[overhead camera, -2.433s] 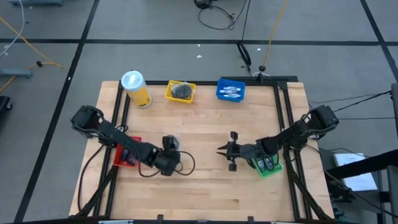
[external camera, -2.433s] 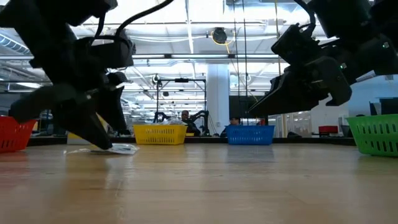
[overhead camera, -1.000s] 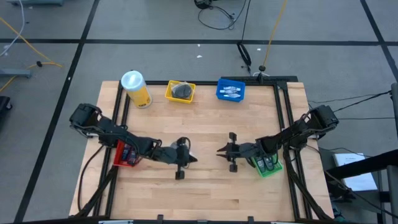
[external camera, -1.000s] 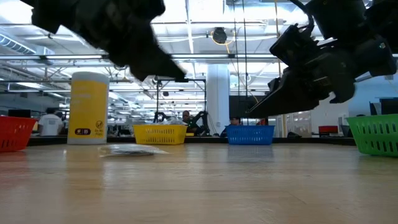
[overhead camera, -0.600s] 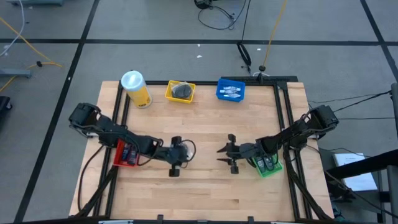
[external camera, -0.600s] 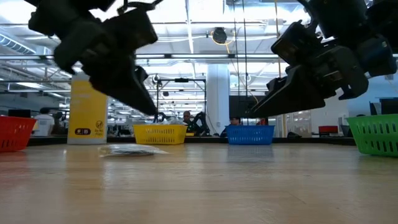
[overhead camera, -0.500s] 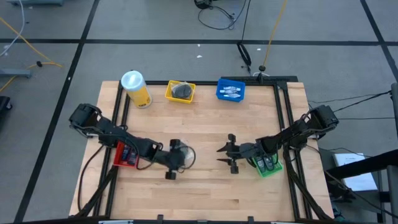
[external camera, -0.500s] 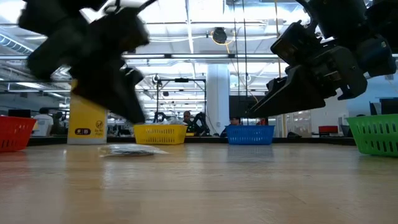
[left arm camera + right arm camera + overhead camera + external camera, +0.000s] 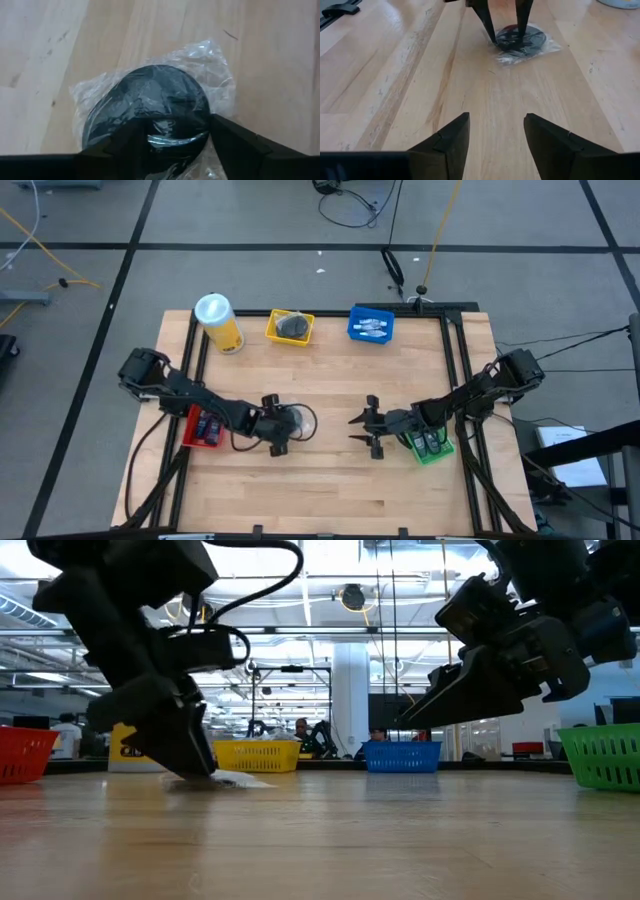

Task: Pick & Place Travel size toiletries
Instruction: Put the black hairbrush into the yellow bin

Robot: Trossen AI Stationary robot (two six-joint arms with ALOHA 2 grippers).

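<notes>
Down near the middle of the wooden surface (image 9: 330, 480), our left tool (image 9: 284, 423) sits low over a round dark disc (image 9: 150, 107) wrapped in clear plastic, which lies flat on the wood. From the left wrist view we see the two fingers (image 9: 117, 142) spread to either side of the disc's near edge, touching its wrapping but not closed on it. The right wrist view shows the same thing from across the surface: the two dark fingertips planted on the disc (image 9: 520, 37), one to each side.

Our right tool (image 9: 362, 426) hovers above the surface, well apart from the disc, with its fingers (image 9: 445, 140) held wide and nothing between them.

Along the far edge we see a yellow canister (image 9: 218, 323), a yellow bin (image 9: 290, 328) with grey items in it and a blue bin (image 9: 371, 326). A red bin (image 9: 203, 427) lies under the left arm and a green bin (image 9: 431, 445) under the right arm.
</notes>
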